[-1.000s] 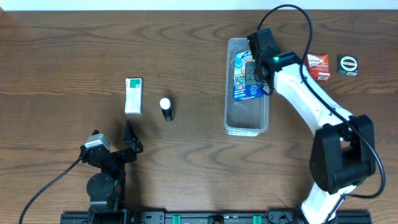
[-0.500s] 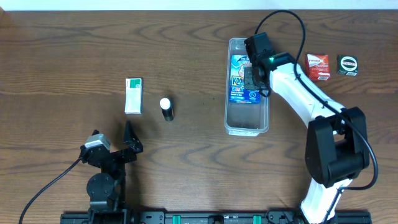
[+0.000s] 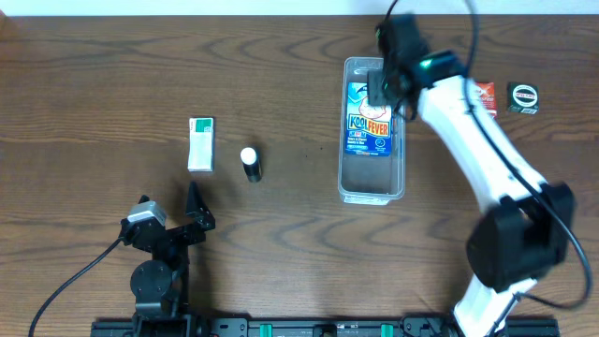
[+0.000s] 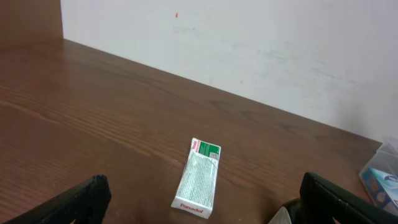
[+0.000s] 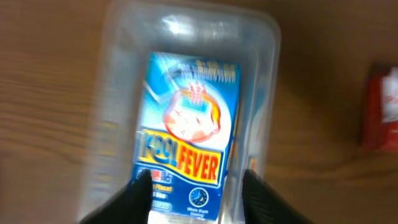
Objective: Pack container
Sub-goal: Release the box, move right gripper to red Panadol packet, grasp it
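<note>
Overhead: bright, even, diffuse light; shadows short and soft on the bench [image 3: 112, 94]; right arm [image 3: 449, 89] smeared by motion near the top, rest sharp. Right wrist view: whole frame soft with motion blur; white glare on the far rim of the container [image 5: 177, 23]; blue pack [image 5: 186, 137] print readable but smeared; red box [image 5: 382, 109] at the right edge a blur. Left wrist view: mid-frame crisp; green-white box [image 4: 199, 180] sharp, faint shadow; wall [image 4: 249, 43] flat, evenly lit; left tool [image 4: 202, 199] fingers [image 4: 78, 200] dark and out of focus in the bottom corners.

Green-white box [image 3: 201, 143] near a bottle [image 3: 250, 164] (white-capped).
</note>
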Motion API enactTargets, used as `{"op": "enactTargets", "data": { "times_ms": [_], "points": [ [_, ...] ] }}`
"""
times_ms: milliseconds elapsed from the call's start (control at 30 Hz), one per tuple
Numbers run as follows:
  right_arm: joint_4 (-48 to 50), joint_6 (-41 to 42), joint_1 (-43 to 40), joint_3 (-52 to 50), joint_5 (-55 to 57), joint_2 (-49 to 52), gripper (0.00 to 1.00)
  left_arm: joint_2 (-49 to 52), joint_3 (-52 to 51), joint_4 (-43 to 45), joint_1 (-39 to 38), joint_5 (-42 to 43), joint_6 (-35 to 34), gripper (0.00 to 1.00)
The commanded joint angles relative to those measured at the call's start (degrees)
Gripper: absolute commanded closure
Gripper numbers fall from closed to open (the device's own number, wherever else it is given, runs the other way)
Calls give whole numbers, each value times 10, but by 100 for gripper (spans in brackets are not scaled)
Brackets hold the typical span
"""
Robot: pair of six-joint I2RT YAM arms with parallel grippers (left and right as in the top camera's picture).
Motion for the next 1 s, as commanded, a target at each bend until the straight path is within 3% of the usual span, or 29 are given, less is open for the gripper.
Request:
{"op": "enactTargets", "data": {
  "times_ms": [0, 100, 400, 600, 967],
  "points": [
    [-23, -36, -24, 62, -17, -60, 36, 0, -12, -21, 3, -6, 7, 2],
    [-48, -66, -65, 79, 10, -84, 20, 0, -12, -21, 3, -6, 7, 2],
    [-89, -200, -216, 48, -40, -59, 14, 0, -12, -21, 3, -6, 7, 2],
    [-76, -245, -263, 42, -48, 9, 1, 0, -12, -21, 3, -6, 7, 2],
    [-11, -286, -293, 42, -55, 122, 1, 0, -12, -21, 3, -6, 7, 2]
  ]
}}
